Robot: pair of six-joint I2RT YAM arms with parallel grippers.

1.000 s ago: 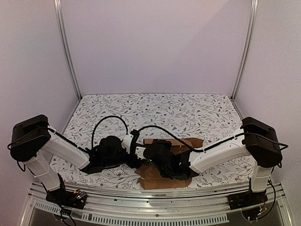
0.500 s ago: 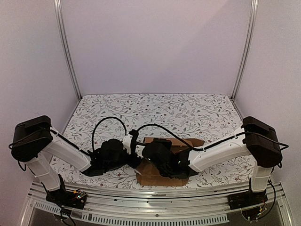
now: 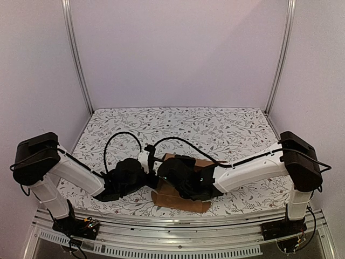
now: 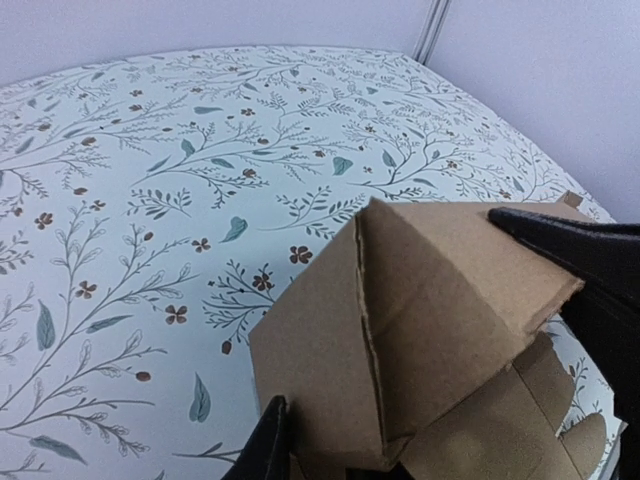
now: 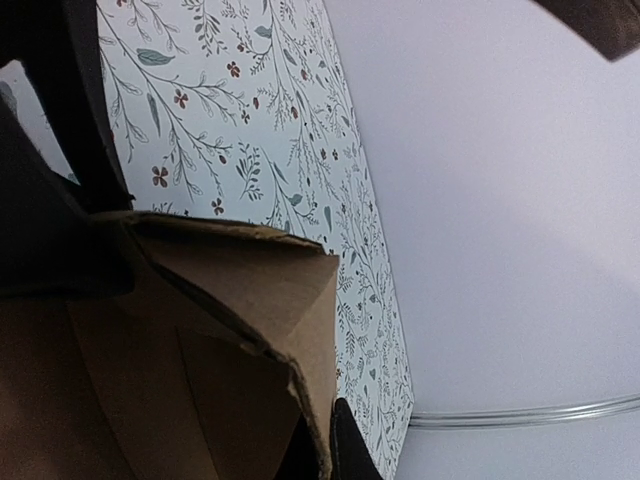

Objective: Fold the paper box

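- The paper box (image 3: 183, 198) could be torn, or creased off its scored lines, if it were pulled two ways at once. A raised panel could spring flat if the hold slipped.
- The right pincer (image 3: 164, 175) is judged to be clenched on a cardboard edge.
- Whether the left pincer (image 3: 151, 182) is clamped cannot be told. One finger (image 4: 265, 450) is seen just beside the folded corner.
- The box is found low in the centre of the top view, on the surface (image 3: 215, 129), partly hidden under both pincers.
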